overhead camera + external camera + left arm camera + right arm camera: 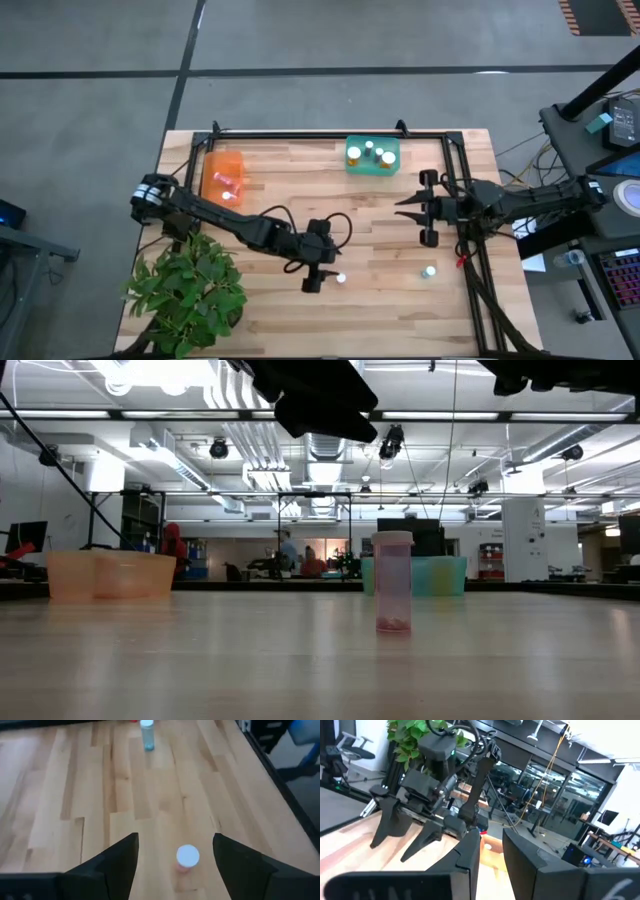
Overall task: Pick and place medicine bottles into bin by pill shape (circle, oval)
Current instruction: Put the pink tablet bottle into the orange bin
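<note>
A medicine bottle [188, 857] with a white cap and a pinkish body stands upright on the wooden table, and the high view shows it near the front middle [341, 278]. My left gripper [175, 837] [328, 272] is open, slanting down from the table's left. Its fingers hang well above this bottle without touching it. A second bottle [428, 271] [147, 735] with a bluish body stands farther right. My right gripper [408, 208] [491, 855] hangs above the table's right part and points left. Only a narrow gap shows between its fingers, with nothing in it.
An orange bin [225, 178] with bottles stands at the far left, and a green bin [372, 155] with several bottles at the far middle. A potted plant [190, 290] fills the near left corner. Black frame rails [470, 250] run along the table's edges.
</note>
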Tool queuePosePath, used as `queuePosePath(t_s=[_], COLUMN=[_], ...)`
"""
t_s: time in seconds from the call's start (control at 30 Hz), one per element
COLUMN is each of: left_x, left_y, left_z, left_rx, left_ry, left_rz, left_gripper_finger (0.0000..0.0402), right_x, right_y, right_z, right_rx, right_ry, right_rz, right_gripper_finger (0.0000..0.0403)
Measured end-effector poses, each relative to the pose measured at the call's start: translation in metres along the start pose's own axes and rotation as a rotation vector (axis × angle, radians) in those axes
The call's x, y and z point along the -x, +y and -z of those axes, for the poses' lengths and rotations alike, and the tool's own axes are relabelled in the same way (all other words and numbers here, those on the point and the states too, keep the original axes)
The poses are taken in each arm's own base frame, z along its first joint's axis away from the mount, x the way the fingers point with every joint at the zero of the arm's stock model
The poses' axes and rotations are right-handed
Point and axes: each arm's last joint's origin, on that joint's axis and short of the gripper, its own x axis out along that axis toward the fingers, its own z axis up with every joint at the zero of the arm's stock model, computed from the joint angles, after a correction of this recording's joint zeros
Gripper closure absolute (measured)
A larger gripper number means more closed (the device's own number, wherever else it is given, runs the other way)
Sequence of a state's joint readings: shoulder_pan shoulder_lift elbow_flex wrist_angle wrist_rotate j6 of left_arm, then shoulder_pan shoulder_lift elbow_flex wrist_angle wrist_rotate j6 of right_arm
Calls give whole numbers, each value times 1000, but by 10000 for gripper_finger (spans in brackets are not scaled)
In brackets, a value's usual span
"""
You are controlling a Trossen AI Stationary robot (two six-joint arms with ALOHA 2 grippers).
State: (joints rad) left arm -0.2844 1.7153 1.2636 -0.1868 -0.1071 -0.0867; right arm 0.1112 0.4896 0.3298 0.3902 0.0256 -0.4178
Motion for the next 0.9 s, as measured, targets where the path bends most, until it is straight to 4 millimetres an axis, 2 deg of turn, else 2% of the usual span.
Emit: queuePosePath(t_s=[0.1, 0.23, 0.43, 0.63, 0.8, 0.9], left_x=[-1, -15, -27, -18, -10, -11], left_y=[-1, -5, -9, -8, -17, -26], left_z=[2, 5, -6, -10, -15, -9], left_rx=[51, 105, 103, 194, 253, 219], left_ry=[2, 26, 62, 198, 229, 275], left_rz=[-26, -37, -13, -32, -47, -48], left_gripper_finger=[166, 166, 166, 166, 166, 166], right_x=[0, 1, 1, 1, 1, 1], right_y=[0, -1, -1, 0, 0, 0], right_z=[0, -2, -2, 0, -1, 0], right_rx=[21, 44, 51, 49, 69, 66], right_ry=[-2, -11, -3, 10, 10, 14], right_rz=[1, 5, 2, -4, -3, -5], right_gripper_finger=[333, 337, 337, 339, 339, 339])
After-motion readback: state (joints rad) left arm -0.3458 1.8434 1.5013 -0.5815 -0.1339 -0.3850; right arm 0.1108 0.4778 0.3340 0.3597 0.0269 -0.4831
